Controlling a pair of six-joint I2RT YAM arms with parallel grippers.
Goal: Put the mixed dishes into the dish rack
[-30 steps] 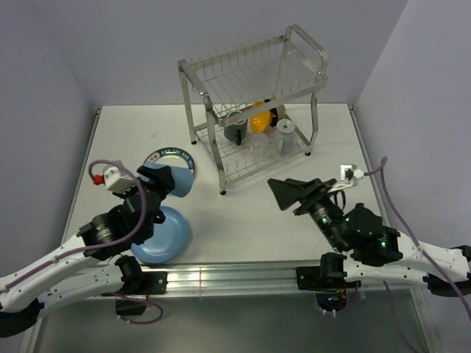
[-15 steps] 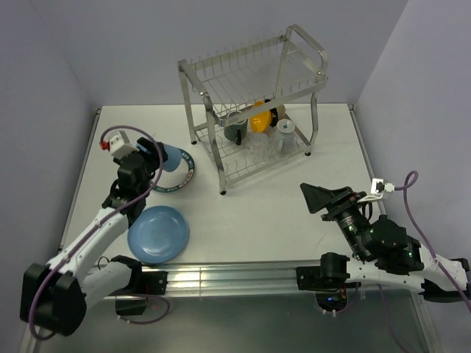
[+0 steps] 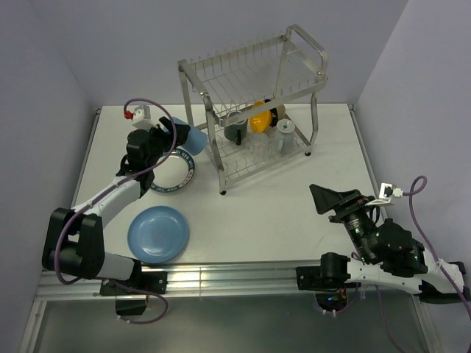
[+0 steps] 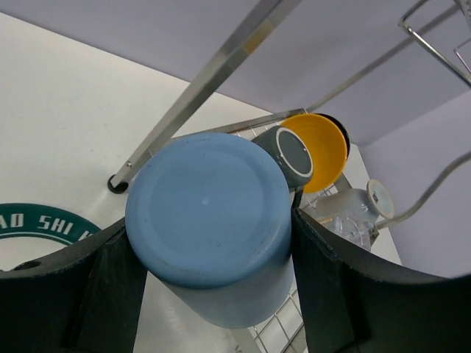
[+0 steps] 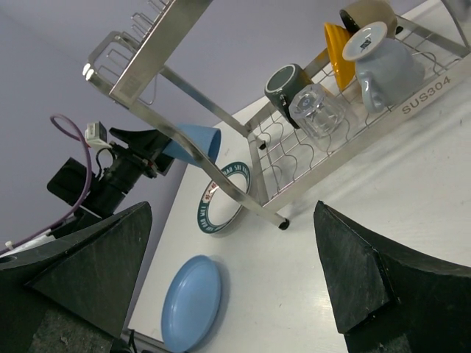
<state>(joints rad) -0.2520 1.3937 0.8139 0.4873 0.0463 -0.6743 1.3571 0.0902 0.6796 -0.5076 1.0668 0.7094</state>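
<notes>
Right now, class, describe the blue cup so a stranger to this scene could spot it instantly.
Find the tall silver dish rack at the table's far side. Just off its left end, near the green-rimmed white plate, the left pincer holds the blue cup in the air. Unlike the dark mug racked nearby, it is plain blue and outside the rack.

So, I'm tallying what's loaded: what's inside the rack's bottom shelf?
A dark mug, a clear glass, an orange bowl and a pale mug. Something tan behind the bowl is mostly covered, so I can't identify it.
</notes>
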